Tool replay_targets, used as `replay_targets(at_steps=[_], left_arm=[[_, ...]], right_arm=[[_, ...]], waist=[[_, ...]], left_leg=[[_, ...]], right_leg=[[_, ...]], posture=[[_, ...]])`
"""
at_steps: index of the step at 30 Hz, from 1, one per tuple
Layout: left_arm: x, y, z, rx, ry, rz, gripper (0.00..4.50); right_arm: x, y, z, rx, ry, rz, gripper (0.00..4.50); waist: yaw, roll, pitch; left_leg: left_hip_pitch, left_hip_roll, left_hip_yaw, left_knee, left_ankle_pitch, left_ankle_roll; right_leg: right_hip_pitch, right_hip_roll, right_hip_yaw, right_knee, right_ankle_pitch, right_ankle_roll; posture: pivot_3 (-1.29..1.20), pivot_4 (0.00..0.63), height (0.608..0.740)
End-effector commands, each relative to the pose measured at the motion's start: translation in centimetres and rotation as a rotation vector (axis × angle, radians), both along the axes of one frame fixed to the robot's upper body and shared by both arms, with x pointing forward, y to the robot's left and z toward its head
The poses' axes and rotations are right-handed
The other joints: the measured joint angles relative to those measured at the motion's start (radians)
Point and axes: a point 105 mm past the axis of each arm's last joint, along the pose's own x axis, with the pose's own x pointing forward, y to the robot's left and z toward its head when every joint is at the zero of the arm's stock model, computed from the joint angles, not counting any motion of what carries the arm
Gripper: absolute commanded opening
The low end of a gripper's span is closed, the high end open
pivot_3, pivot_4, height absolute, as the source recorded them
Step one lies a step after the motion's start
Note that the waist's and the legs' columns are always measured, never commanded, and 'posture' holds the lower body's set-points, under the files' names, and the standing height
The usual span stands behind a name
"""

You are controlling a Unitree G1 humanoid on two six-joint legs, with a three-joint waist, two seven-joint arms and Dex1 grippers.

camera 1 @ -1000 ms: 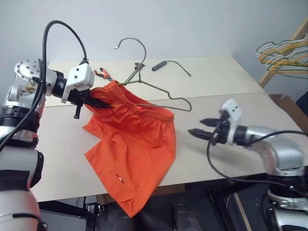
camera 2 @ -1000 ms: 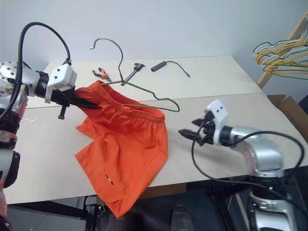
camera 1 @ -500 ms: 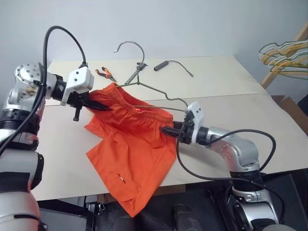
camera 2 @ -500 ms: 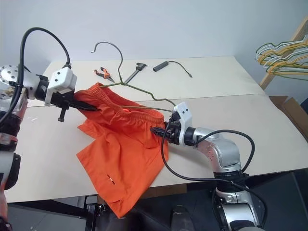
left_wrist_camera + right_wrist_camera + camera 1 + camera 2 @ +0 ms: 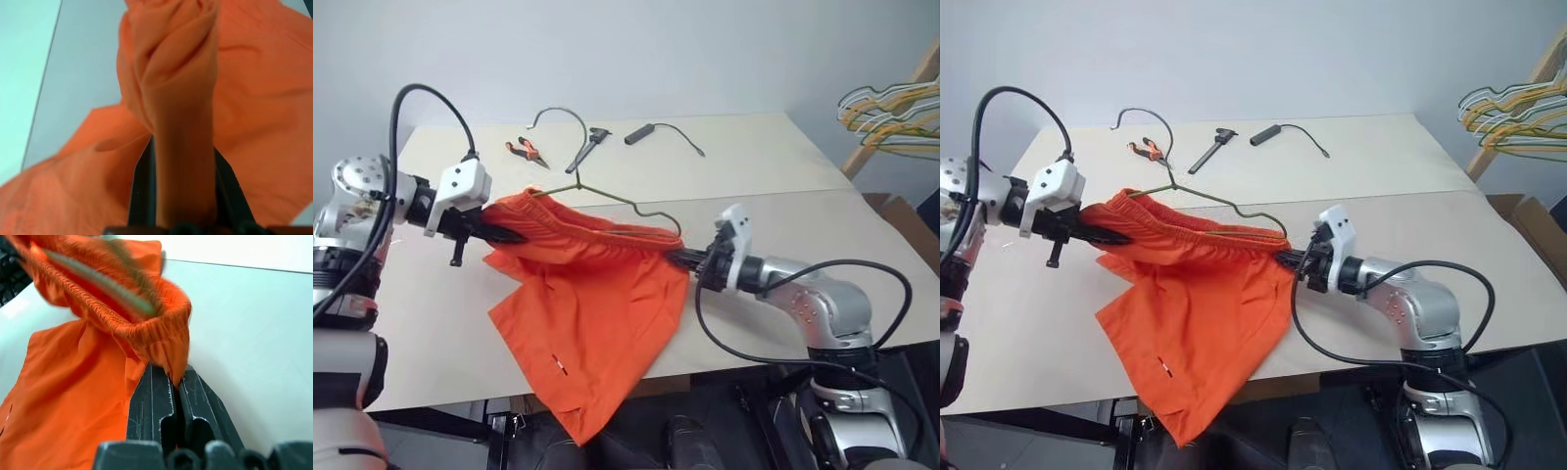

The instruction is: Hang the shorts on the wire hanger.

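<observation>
two grippers hold one garment between them. nearest, the lower leg of the bright orange thin-fabric shorts (image 5: 592, 333) droops over the front edge of the pale cream table (image 5: 773, 186), a tiny white mark showing low on the cloth. above that, the gathered elastic waistband is drawn out into a line between the two arms. the right gripper (image 5: 690, 260), with its black fingers, is closed tight on the right end of the waistband; in the right wrist view the orange hem is pinched between the two fingers (image 5: 154, 404), which meet with no gap. the left gripper (image 5: 1102, 235) is clamped on the left end of the waistband, and in the left wrist view a bunched roll of orange cloth lies between its dark fingers (image 5: 142, 196). the thin dark bronze-grey wire hanger (image 5: 607, 196) has its lower part inside the waistband, one shoulder emerging near the right gripper, while its neck and curved hook rise past the shorts toward the back of the table. farther back on the table lie orange-handled pliers (image 5: 524, 150), a small dark hammer-like tool (image 5: 588, 145) and a black cylindrical piece with a thin cable (image 5: 656, 131). far right, beyond the table, a bunch of yellow, green and white hangers (image 5: 891, 110) hangs from a wooden frame.
</observation>
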Motion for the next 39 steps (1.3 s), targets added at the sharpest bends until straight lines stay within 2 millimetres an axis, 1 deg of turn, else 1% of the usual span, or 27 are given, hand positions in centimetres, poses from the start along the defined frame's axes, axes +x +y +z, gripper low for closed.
replay_targets(at_steps=[1,4,6,10,12,13,15,18,21,23,24,25,26,28,33,35,37,39], left_arm=[[-0.1,1.5,1.1,0.008,-0.036,0.052,0.0],[-0.2,1.9,0.8,0.014,-0.028,0.064,0.0],[-0.3,2.4,0.2,0.062,-0.029,0.078,0.0],[-0.6,3.5,-1.3,0.167,-0.019,0.083,0.0],[-0.6,3.6,-2.0,0.196,-0.021,0.079,0.0],[-0.6,3.5,-2.1,0.2,-0.022,0.076,0.0],[-0.2,2.8,-2.3,0.175,-0.025,0.07,0.0],[0.4,1.1,-2.4,0.131,-0.039,0.049,0.0],[1.4,-0.8,-2.2,0.078,-0.06,0.039,0.0],[1.9,-1.7,-2.0,0.052,-0.07,0.038,0.0],[2.1,-2.0,-2.0,0.044,-0.074,0.037,0.0],[2.2,-2.3,-1.9,0.04,-0.079,0.034,0.0],[2.3,-2.5,-1.8,0.041,-0.082,0.031,0.0],[2.4,-2.5,-1.8,0.047,-0.092,0.031,0.0],[2.7,-2.4,-1.6,0.05,-0.104,0.042,0.0],[2.6,-2.4,-1.5,0.051,-0.105,0.037,0.0],[2.4,-2.3,-1.4,0.054,-0.105,0.028,0.0],[2.3,-2.3,-1.3,0.055,-0.104,0.022,0.0]], right_arm=[[0.7,-2.3,1.7,-0.002,-0.048,-0.067,0.03],[0.8,-3.0,1.7,-0.023,-0.055,-0.082,0.03],[0.7,-3.4,1.9,-0.029,-0.071,-0.089,0.03],[0.4,-4.0,3.1,-0.039,-0.122,-0.08,0.03],[0.1,-3.7,3.8,-0.048,-0.152,-0.053,0.03],[-0.1,-3.5,4.1,-0.054,-0.165,-0.035,0.03],[-0.8,-2.3,4.8,-0.064,-0.195,0.024,0.03],[-1.7,0.1,5.5,-0.088,-0.232,0.11,0.03],[-2.9,2.5,5.6,-0.132,-0.27,0.204,0.03],[-3.5,3.3,5.2,-0.177,-0.289,0.24,0.55],[-3.6,3.5,4.8,-0.208,-0.288,0.246,0.77],[-3.6,3.4,4.2,-0.248,-0.293,0.246,1.08],[-3.5,3.2,3.8,-0.271,-0.289,0.238,1.36],[-3.3,2.6,3.3,-0.303,-0.287,0.217,2.09],[-3.4,1.4,3.1,-0.335,-0.283,0.191,3.82],[-3.2,0.2,3.2,-0.362,-0.285,0.172,4.46],[-2.7,-1.6,4.3,-0.381,-0.31,0.135,4.46],[-2.3,-2.7,6.4,-0.361,-0.36,0.115,4.46]], waist=[[0.001,0.0,0.0],[0.0,0.0,0.0],[-0.001,0.0,0.0],[-0.001,0.0,0.0],[-0.001,0.0,0.0],[-0.001,0.0,0.0],[-0.001,0.0,0.0],[0.001,0.0,0.0],[0.0,0.0,0.0],[-0.001,0.0,0.0],[-0.002,0.0,0.0],[-0.002,0.0,0.0],[-0.002,0.0,0.0],[-0.003,0.0,0.0],[-0.005,0.0,0.0],[-0.004,-0.001,0.0],[-0.004,-0.001,0.0],[-0.002,-0.001,0.0]], left_leg=[[0.0,0.0,0.0,0.0,0.0,0.0],[0.0,0.0,0.0,0.0,0.0,0.0],[0.0,0.0,0.0,0.0,0.0,0.0],[0.0,0.0,0.0,0.0,0.0,0.0],[0.0,0.0,0.001,0.0,0.0,0.001],[0.0,0.0,0.001,0.0,0.0,0.001],[0.0,0.0,0.001,0.0,-0.001,0.001],[0.0,0.0,0.0,0.001,-0.003,0.005],[0.0,0.0,0.0,0.002,-0.003,0.005],[0.0,0.0,0.0,0.003,-0.003,0.005],[0.0,0.0,0.001,0.003,-0.003,0.005],[0.0,0.0,0.001,0.003,-0.003,0.005],[0.0,0.0,0.001,0.003,-0.003,0.005],[0.0,0.0,0.001,0.003,-0.003,0.005],[0.0,0.0,0.003,0.003,-0.002,0.004],[0.0,0.0,0.003,0.003,-0.003,0.004],[0.0,0.0,0.003,0.003,-0.003,0.004],[0.0,0.0,0.003,0.003,-0.003,0.005]], right_leg=[[0.0,0.0,0.0,0.0,0.0,0.0],[0.0,0.0,0.0,0.0,0.0,0.0],[0.0,0.0,0.0,0.0,0.0,0.0],[0.0,0.0,0.0,0.0,0.0,0.0],[0.0,0.0,0.001,-0.001,0.0,0.0],[0.0,0.0,0.001,-0.001,0.0,0.0],[0.0,0.0,0.001,-0.001,0.0,0.0],[0.0,0.0,0.001,-0.001,0.0,0.0],[0.0,0.0,0.001,0.0,0.0,0.0],[0.0,0.0,0.0,0.0,0.0,0.0],[0.0,0.0,0.0,0.0,0.0,0.0],[0.0,0.0,0.0,0.0,0.0,0.0],[0.0,0.0,0.001,0.0,0.0,0.0],[0.0,0.0,0.0,0.0,0.0,0.001],[0.0,0.0,0.0,-0.001,0.0,0.001],[0.0,0.0,0.0,-0.001,0.001,0.001],[0.0,0.0,0.001,-0.001,0.001,0.001],[0.0,0.0,0.001,-0.002,0.001,0.001]], posture=[[-0.09,0.087,0.74],[-0.09,0.087,0.74],[-0.09,0.086,0.74],[-0.09,0.082,0.74],[-0.09,0.081,0.74],[-0.1,0.08,0.74],[-0.1,0.079,0.74],[-0.11,0.076,0.74],[-0.11,0.072,0.74],[-0.12,0.07,0.74],[-0.12,0.065,0.74],[-0.12,0.064,0.74],[-0.12,0.064,0.74],[-0.13,0.059,0.74],[-0.13,0.053,0.74],[-0.12,0.051,0.74],[-0.11,0.049,0.74],[-0.11,0.045,0.74]])
